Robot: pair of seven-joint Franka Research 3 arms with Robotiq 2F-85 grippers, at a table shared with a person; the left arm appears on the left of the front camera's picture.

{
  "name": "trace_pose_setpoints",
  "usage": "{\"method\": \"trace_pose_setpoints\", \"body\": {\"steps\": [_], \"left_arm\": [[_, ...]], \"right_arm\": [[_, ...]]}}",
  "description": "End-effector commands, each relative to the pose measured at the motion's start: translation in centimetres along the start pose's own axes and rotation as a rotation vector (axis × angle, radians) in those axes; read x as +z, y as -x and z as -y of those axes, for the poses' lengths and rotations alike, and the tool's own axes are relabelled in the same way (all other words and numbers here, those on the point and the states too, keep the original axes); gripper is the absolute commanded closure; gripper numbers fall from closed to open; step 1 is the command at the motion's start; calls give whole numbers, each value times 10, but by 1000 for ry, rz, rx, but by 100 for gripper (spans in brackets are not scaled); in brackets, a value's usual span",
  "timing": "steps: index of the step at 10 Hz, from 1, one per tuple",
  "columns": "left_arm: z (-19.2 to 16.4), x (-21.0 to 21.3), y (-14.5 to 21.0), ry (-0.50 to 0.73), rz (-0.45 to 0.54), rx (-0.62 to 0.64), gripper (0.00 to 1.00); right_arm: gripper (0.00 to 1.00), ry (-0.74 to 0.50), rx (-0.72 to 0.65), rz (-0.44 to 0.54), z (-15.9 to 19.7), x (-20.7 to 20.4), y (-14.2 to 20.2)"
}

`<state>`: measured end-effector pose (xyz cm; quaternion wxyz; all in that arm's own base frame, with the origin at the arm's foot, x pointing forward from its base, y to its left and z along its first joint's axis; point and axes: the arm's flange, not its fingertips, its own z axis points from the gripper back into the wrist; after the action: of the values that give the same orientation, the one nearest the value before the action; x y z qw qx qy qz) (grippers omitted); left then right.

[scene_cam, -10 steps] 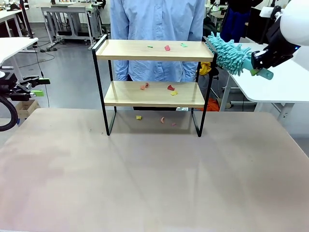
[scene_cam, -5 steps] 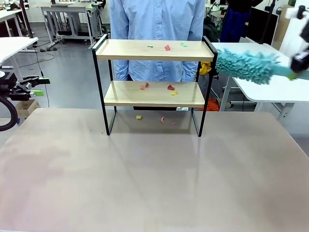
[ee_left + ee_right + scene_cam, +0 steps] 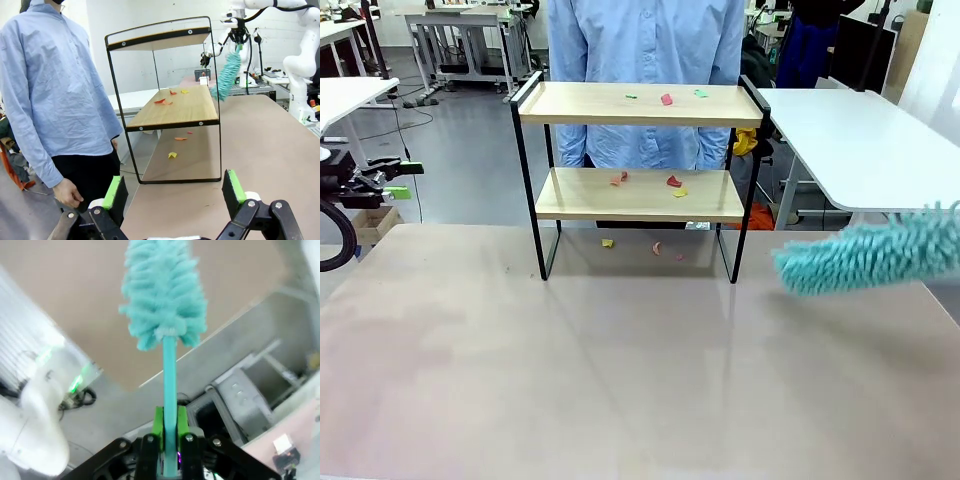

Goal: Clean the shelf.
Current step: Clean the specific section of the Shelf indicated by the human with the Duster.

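The pale beige table (image 3: 620, 380) carries the two-tier shelf of light wooden boards in a thin black frame (image 3: 638, 105) at its far side, in front of the person. My fluffy teal duster (image 3: 865, 255), up by the top board's right end a second ago, has swung down low over the table, right of the shelf and apart from it. My right gripper (image 3: 170, 427) is clenched on it; my left gripper (image 3: 175, 192) waits spread and empty. The small coloured scraps (image 3: 667, 99) lie unmoved on both boards, so I judge no sweeping is done yet.
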<state>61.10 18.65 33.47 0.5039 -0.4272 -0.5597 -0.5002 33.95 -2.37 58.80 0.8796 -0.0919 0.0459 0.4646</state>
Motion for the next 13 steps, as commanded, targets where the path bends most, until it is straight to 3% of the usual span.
{"method": "trace_pose_setpoints", "body": {"steps": [1,5,13], "left_arm": [[0,-1,-4,1,0,-4,0],[0,-1,-4,1,0,-4,0],[0,-1,-4,1,0,-4,0]], "right_arm": [[87,11,265,-27,-33,-8,-6],[87,-36,511,-22,-76,-33,-62],[87,-31,497,-50,-85,-33,-64]]}}
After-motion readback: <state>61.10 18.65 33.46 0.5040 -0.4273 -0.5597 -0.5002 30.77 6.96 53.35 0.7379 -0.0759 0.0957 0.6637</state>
